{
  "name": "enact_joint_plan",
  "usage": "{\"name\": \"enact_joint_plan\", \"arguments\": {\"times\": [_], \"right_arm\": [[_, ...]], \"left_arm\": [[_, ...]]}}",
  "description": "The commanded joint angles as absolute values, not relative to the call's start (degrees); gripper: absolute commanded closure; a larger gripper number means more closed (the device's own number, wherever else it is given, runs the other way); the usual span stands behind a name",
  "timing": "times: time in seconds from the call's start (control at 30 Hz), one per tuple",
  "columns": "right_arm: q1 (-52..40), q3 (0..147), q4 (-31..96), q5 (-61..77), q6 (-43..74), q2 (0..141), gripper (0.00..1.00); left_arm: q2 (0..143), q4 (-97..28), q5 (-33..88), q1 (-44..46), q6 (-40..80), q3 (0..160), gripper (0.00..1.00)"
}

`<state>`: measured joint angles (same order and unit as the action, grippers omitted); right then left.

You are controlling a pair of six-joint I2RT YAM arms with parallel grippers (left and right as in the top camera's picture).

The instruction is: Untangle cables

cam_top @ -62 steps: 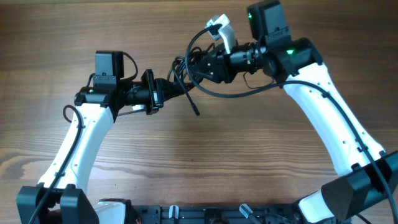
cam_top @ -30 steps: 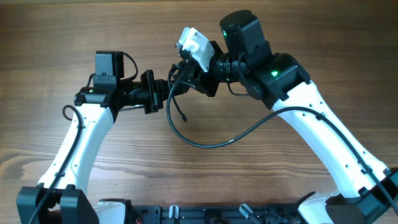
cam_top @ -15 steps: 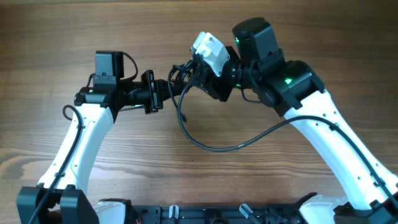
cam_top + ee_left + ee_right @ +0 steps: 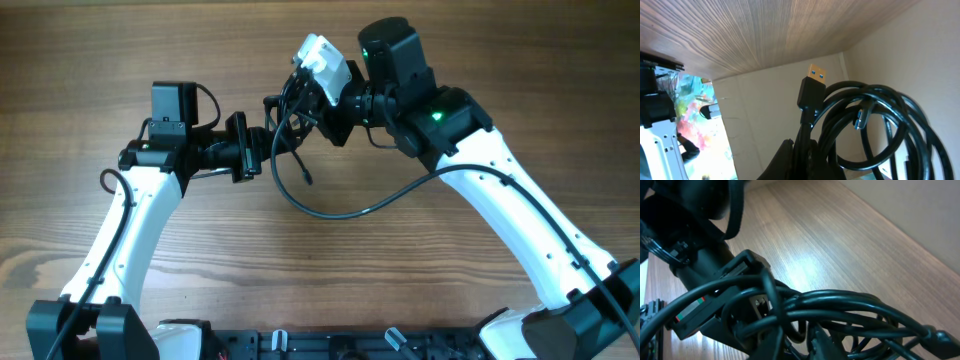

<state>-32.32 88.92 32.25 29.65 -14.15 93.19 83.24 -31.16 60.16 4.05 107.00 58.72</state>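
Observation:
The cables (image 4: 284, 118) are a small tangle of thin black cords held in the air between my two grippers. My left gripper (image 4: 264, 143) is shut on the bundle from the left. In the left wrist view its jaws (image 4: 805, 159) pinch the cords, a USB plug (image 4: 813, 82) with a gold-blue tip sticks up, and loops (image 4: 880, 125) spread right. My right gripper (image 4: 308, 106) is in the bundle from the right. In the right wrist view its fingers (image 4: 795, 341) close round cords (image 4: 850, 305). One loose end (image 4: 306, 179) hangs down.
A thicker black wire (image 4: 345, 213) loops from the bundle area low over the wooden table (image 4: 120, 40) and back to the right arm (image 4: 470, 150). The left gripper's body (image 4: 710, 305) fills the right wrist view's left side. The two grippers are very close together.
My right gripper has moved left and slightly away from the camera's near edge, closer to the left gripper. The loose cable end swung slightly right and the wire loop swung left. The left arm has not moved.

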Motion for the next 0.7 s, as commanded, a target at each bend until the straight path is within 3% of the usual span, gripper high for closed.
{"name": "enact_joint_plan", "arguments": {"times": [0.0,0.13,0.23,0.3,0.4,0.47,0.57,0.67], "right_arm": [[-32.45,88.49,30.41,33.36,-13.23,94.30,0.95],[-32.45,88.49,30.04,33.54,-11.84,94.30,0.89],[-32.45,88.49,30.02,33.58,-11.75,94.30,0.77],[-32.51,88.49,29.93,33.78,-11.33,94.30,0.74],[-32.60,88.49,29.95,34.81,-10.61,94.32,0.78],[-32.58,88.49,30.02,34.79,-10.55,94.32,0.96],[-31.48,88.49,30.39,34.50,-7.20,94.17,0.96],[-27.42,89.34,36.73,34.52,-0.82,91.92,0.96]], "left_arm": [[82.19,-31.00,63.64,4.60,105.84,58.94,0.96],[82.19,-31.00,63.64,4.58,105.84,58.94,0.96],[82.19,-30.72,63.64,4.58,105.84,58.94,0.96],[82.19,-30.20,63.64,4.58,105.86,58.94,0.96],[82.19,-30.13,63.64,4.58,105.86,58.94,0.96],[82.19,-30.13,63.61,4.58,105.86,58.94,0.96],[82.19,-30.15,62.43,4.60,105.27,58.94,0.96],[82.19,-30.17,49.06,4.60,103.00,58.94,0.96]]}}
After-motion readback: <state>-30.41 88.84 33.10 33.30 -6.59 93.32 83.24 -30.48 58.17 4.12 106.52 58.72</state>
